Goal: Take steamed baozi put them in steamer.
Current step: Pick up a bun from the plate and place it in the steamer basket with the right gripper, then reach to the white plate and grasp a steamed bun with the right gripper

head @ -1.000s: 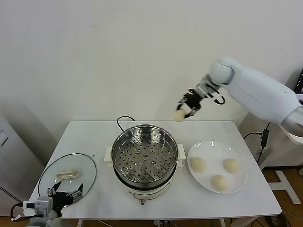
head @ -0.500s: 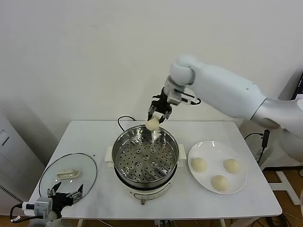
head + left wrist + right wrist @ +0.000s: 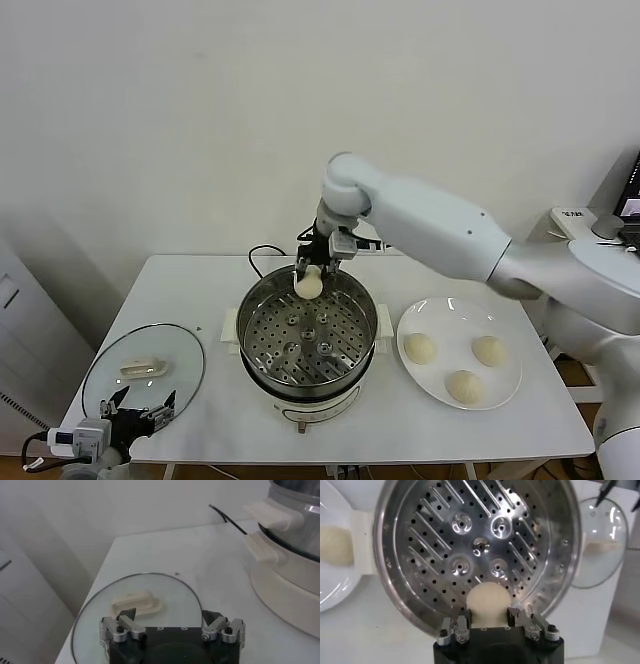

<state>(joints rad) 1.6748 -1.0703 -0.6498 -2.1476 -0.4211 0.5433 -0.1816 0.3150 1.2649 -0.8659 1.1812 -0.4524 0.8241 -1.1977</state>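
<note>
My right gripper is shut on a pale cream baozi and holds it above the far rim of the shiny steel steamer. In the right wrist view the baozi sits between my fingers, over the perforated basket floor. Three more baozi lie on the white plate to the right of the steamer. My left gripper is open and empty, parked low at the front left, over the glass lid.
The glass lid with a white handle lies on the table at the front left. A black cord runs behind the steamer. The steamer's white base and side handles show in the left wrist view.
My right arm has carried the baozi from above the table's far right side leftward and down to over the steamer's far rim. The left arm has not moved.
</note>
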